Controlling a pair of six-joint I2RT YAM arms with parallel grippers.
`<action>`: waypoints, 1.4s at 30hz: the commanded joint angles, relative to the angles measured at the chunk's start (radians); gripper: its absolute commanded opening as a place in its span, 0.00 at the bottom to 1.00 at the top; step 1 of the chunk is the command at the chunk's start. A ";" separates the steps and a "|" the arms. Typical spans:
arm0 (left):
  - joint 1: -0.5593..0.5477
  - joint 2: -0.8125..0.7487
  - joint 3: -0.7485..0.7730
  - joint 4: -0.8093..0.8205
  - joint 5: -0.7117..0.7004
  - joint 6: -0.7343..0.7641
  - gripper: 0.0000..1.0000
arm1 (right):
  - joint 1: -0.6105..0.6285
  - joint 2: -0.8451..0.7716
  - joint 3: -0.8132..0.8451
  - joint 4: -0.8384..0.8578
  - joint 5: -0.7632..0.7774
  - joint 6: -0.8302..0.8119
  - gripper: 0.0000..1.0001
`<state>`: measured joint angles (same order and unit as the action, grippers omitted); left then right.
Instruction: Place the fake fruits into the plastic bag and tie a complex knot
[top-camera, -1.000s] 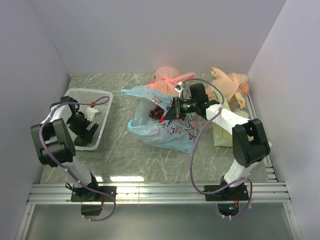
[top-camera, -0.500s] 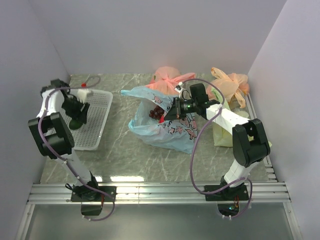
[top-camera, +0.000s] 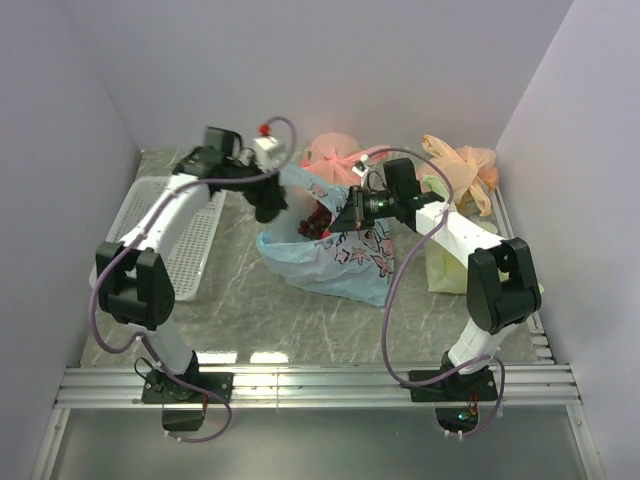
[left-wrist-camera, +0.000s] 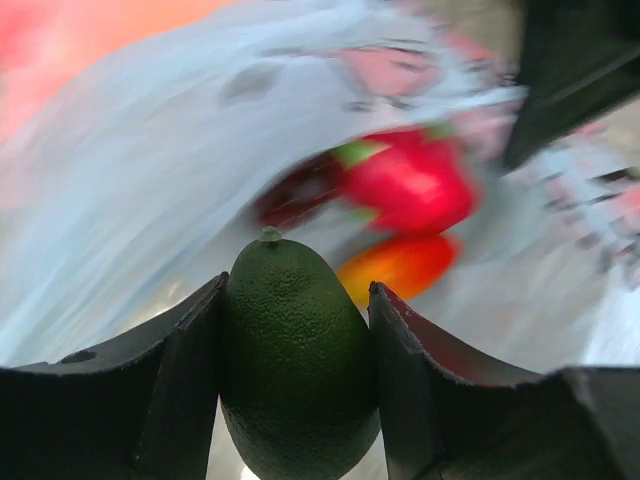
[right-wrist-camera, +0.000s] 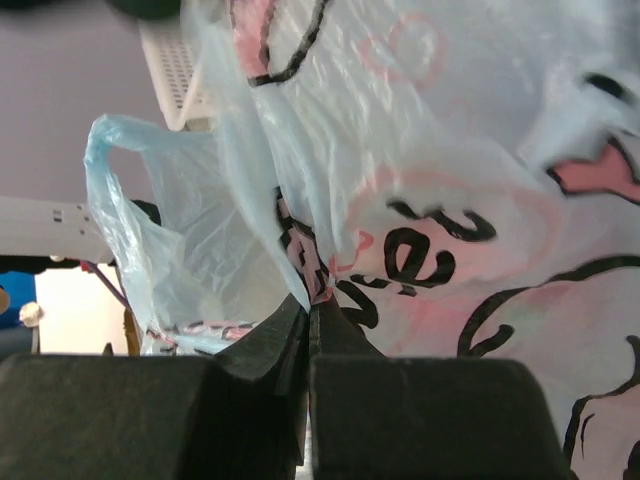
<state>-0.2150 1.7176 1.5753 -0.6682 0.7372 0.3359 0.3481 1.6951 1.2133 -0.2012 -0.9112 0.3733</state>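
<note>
Fake fruits (top-camera: 318, 222) are counted as four. One dark green oblong fruit (left-wrist-camera: 295, 365) is clamped between the two fingers of the left gripper (left-wrist-camera: 297, 290), its stem end upright between the fingertips. Just beyond those fingertips three more are seen, blurred, inside the mouth of the single light blue plastic bag (left-wrist-camera: 150, 180): one red dragon fruit (left-wrist-camera: 410, 180), one orange fruit (left-wrist-camera: 400, 262) directly beneath it, and one dark purple fruit (left-wrist-camera: 295, 195) to its left.

Two arms are in view. The left arm is stretched far across from its base, with the gripper pointed down at the bag's opening. The right arm is extended forward and inward, and the right gripper (right-wrist-camera: 308, 305) is pressed narrow, a fold of the bag's printed film being pinched between its fingertips at the rim.

Behind and beside the right fingers two pink-orange bags (top-camera: 335, 155) (top-camera: 462, 165) and one yellow-green bag (top-camera: 440, 265) are seen on the table (top-camera: 240, 300). One white basket (top-camera: 190, 250) lies well apart from the right gripper; nothing can be made out in it.
</note>
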 joint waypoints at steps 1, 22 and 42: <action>-0.104 -0.021 -0.078 0.278 0.070 -0.166 0.00 | -0.021 0.008 0.060 -0.015 -0.025 0.001 0.00; -0.011 -0.102 0.115 0.130 0.016 -0.265 0.99 | -0.060 -0.015 0.025 -0.073 -0.029 -0.082 0.00; 0.163 0.000 -0.083 0.121 0.083 0.146 0.94 | -0.061 0.018 0.106 -0.182 -0.031 -0.177 0.00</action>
<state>-0.0475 1.7008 1.4773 -0.5823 0.7322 0.3958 0.2962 1.7061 1.2716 -0.3668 -0.9291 0.2241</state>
